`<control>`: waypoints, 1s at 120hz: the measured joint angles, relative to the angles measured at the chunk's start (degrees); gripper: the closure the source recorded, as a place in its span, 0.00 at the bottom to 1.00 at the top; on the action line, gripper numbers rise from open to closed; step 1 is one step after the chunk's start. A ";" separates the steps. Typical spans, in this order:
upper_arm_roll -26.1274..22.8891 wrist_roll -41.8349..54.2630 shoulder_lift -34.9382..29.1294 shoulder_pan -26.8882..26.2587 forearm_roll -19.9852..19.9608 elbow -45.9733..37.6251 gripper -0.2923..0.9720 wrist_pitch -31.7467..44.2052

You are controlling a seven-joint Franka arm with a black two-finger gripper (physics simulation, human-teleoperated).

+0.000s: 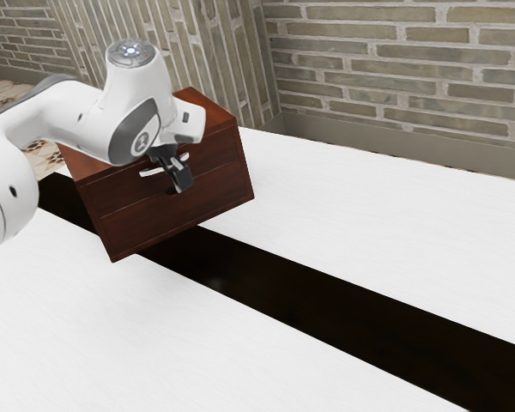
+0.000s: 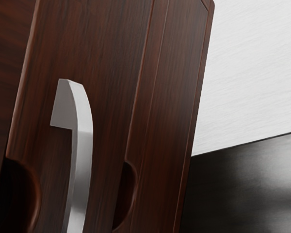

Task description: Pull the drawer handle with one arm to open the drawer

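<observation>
A dark wooden cabinet [image 1: 167, 184] stands on the white table at the exterior view's left. Its upper drawer front [image 1: 210, 163] lies flush with the body and carries a pale metal handle [image 1: 153, 171]. My black gripper [image 1: 180, 178] is right at the handle's end, against the drawer front. In the wrist view the handle [image 2: 77, 160] runs close under my hand as a curved silver bar. Dark rounded cut-outs in the wood stand on either side of it, and whether the gripper is open around the handle can't be seen.
A wide black strip [image 1: 326, 300] crosses the white table [image 1: 395, 223] in front of the cabinet. Brick walls [image 1: 395, 60] close off the back. My white arm [image 1: 34, 163] comes in from the exterior view's left.
</observation>
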 joint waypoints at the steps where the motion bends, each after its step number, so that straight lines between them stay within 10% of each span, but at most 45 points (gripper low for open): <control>1: -0.03 0.01 0.01 0.00 -0.01 -0.02 0.25 0.00; 103: -0.09 0.46 0.79 0.78 -2.06 -0.74 0.11 1.26; 120: -0.16 0.62 0.84 0.51 -2.03 -1.05 0.23 1.26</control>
